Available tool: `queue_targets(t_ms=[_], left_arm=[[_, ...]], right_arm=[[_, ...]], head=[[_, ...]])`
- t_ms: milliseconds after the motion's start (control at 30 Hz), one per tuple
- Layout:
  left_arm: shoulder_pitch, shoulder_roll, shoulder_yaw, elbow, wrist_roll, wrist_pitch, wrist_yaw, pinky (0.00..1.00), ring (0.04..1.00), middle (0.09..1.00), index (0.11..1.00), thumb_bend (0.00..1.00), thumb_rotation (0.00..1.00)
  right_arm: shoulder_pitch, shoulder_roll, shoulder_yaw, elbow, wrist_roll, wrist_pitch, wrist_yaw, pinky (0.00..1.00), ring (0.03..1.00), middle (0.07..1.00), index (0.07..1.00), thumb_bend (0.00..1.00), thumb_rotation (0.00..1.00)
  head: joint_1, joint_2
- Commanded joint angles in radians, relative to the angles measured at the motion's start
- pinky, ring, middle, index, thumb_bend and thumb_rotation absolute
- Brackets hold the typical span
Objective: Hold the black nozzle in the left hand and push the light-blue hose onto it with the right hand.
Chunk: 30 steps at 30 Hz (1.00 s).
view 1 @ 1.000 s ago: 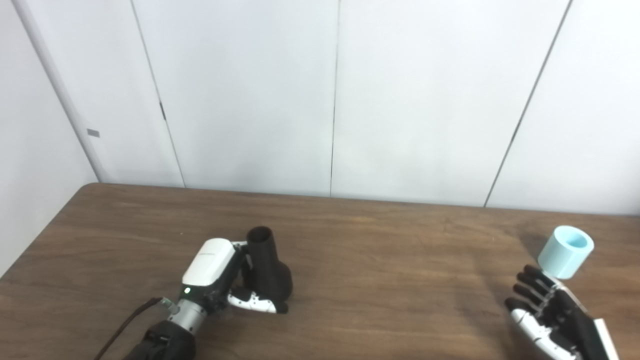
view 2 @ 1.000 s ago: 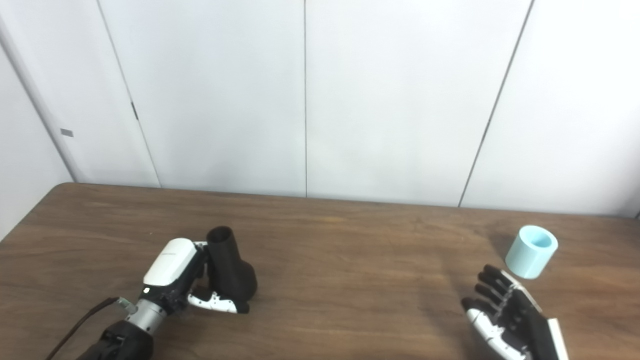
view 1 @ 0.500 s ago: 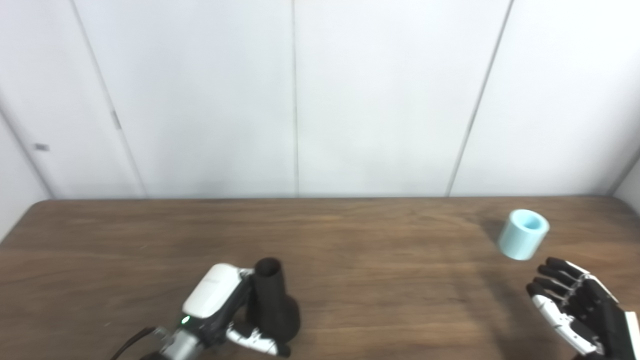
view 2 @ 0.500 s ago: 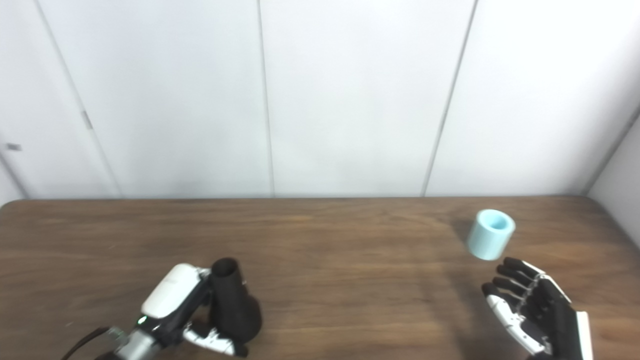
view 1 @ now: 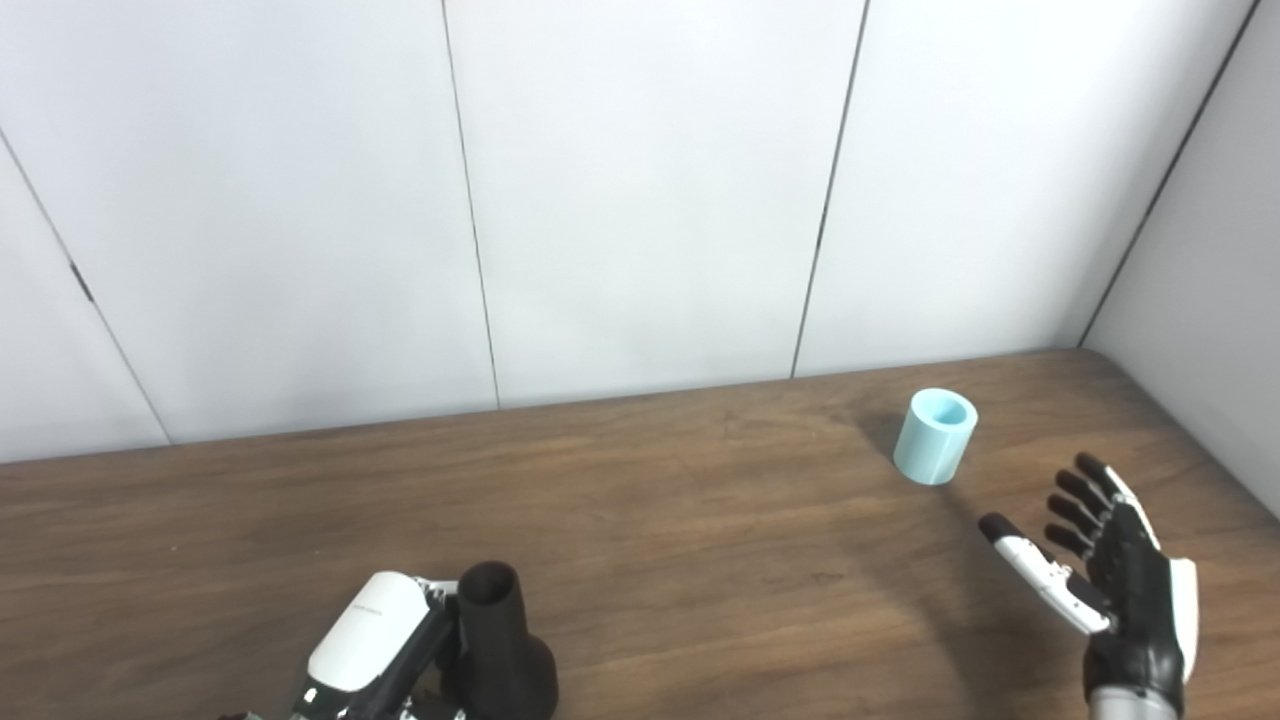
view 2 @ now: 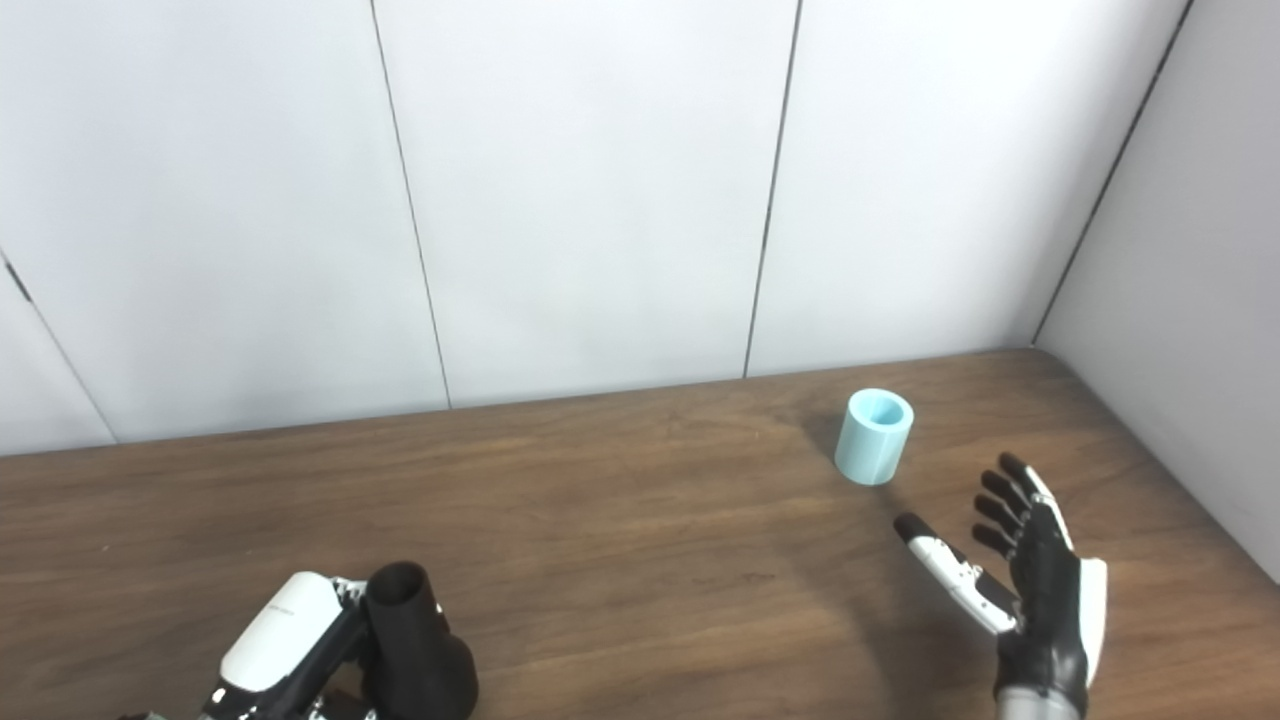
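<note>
Two hands in our view: one grips the nozzle, the other is spread and empty.

We see the left hand [view 1: 375, 645] wrapped around the upright black nozzle [view 1: 497, 650] at the near edge of the table [view 1: 650, 540], mouth up. The right hand [view 1: 1105, 570] hangs palm-inward, fingers [view 1: 1085, 505] splayed, thumb out, touching nothing. The hose [view 1: 934, 437] stands upright near the far right corner, apart from it. Since a second ago our cameras have swung right; the right hand has risen, opened wider and now sits beside the hose rather than below it.
</note>
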Motion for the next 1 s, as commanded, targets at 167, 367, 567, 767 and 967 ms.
queue_targets(t_ms=[167, 367, 567, 767, 967], left_arm=[[0.013, 0.001, -0.037, 0.004, -0.034, -0.029, 0.037, 0.15, 0.212, 0.441, 0.491, 0.52, 0.00], [0.010, 0.015, -0.063, 0.000, -0.059, -0.029, 0.047, 0.15, 0.212, 0.439, 0.489, 0.52, 0.00], [0.013, 0.015, -0.069, 0.003, -0.054, -0.029, 0.051, 0.15, 0.210, 0.472, 0.481, 0.52, 0.00], [0.023, 0.017, -0.075, -0.003, -0.059, -0.029, 0.045, 0.17, 0.232, 0.409, 0.502, 0.52, 0.00], [0.030, 0.018, -0.075, -0.004, -0.052, -0.029, 0.050, 0.16, 0.224, 0.389, 0.504, 0.51, 0.00]], right_arm=[[-0.093, -0.080, 0.024, 0.100, -0.054, 0.015, 0.002, 0.83, 0.890, 0.888, 0.941, 0.98, 0.38], [-0.182, -0.125, 0.032, 0.225, -0.072, 0.019, -0.003, 0.77, 0.855, 0.869, 0.914, 0.98, 0.33], [-0.251, -0.168, 0.050, 0.329, -0.068, 0.029, 0.013, 0.75, 0.830, 0.861, 0.887, 0.96, 0.31], [-0.309, -0.221, 0.102, 0.449, -0.137, 0.025, -0.012, 0.68, 0.767, 0.813, 0.835, 0.98, 0.34], [-0.360, -0.238, 0.123, 0.549, -0.136, -0.014, -0.031, 0.68, 0.753, 0.802, 0.820, 0.94, 0.32]], head=[[-0.024, 0.004], [-0.033, -0.002], [-0.038, 0.002], [-0.042, 0.005], [-0.040, 0.009]])
